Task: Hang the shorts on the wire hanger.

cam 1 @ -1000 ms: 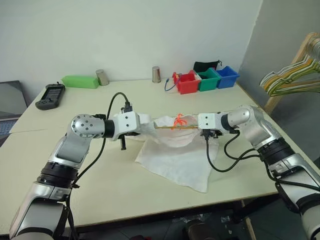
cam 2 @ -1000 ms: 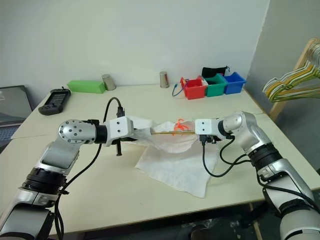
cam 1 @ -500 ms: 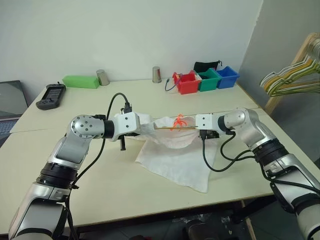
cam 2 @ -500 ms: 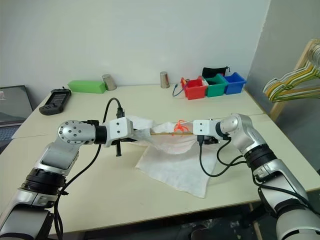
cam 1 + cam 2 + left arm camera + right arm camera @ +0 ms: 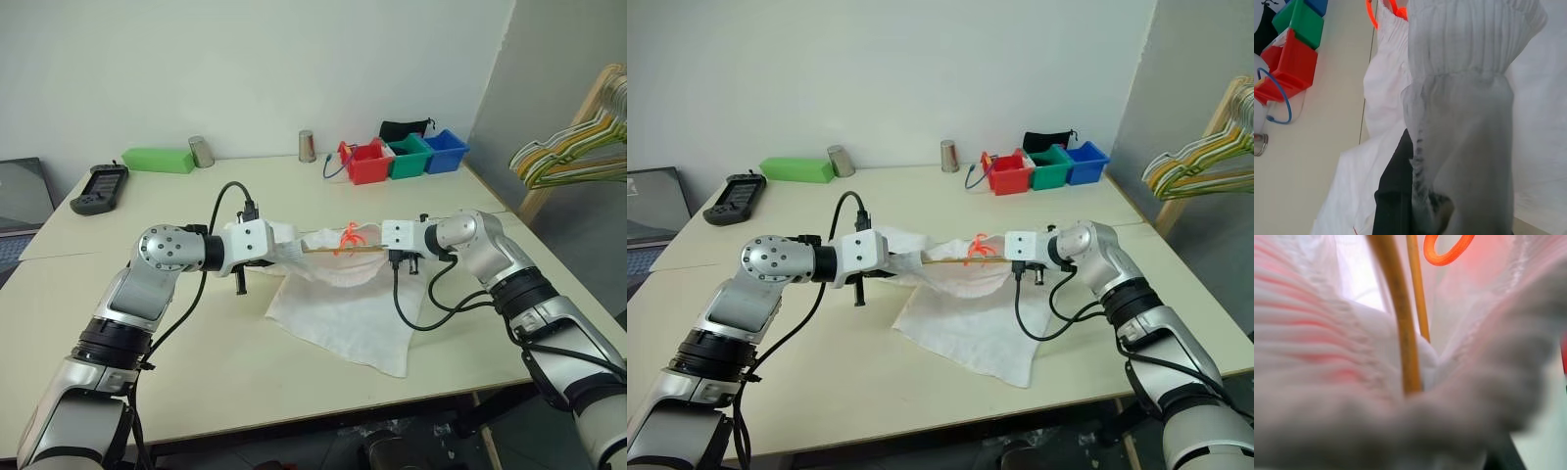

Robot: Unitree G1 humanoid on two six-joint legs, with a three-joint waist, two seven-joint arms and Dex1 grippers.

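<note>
A: Spreading across the pale worktop (image 5: 196,362), what is the biggest thing you see?

B: The shorts (image 5: 343,313), white and thin. Their lower part lies flat on the worktop, while the gathered waistband is lifted off it and stretched between the two arms.

A: Who has which end?

B: The left gripper (image 5: 284,250) has its fingers closed on the waistband's left end; in the left wrist view the bunched fabric wraps over one black finger (image 5: 1393,196). The right gripper (image 5: 377,245) is at the right end, its fingers closed on the waistband cloth there. The right wrist view shows cloth bunched close around them.

A: And the wire hanger?

B: The wire hanger (image 5: 343,249) runs as a thin gold line along the raised waistband, between the two grippers. In the right wrist view two of its wires (image 5: 1400,333) sink into the fabric folds. I cannot tell whether the right fingers pinch the wire as well.

A: Anything smaller?

B: An orange drawstring (image 5: 349,235) loops up at the waistband's middle. Toward the back of the worktop stand red, green and blue bins (image 5: 404,157), and a bunch of thicker hangers (image 5: 568,157) hangs off to the right.
</note>
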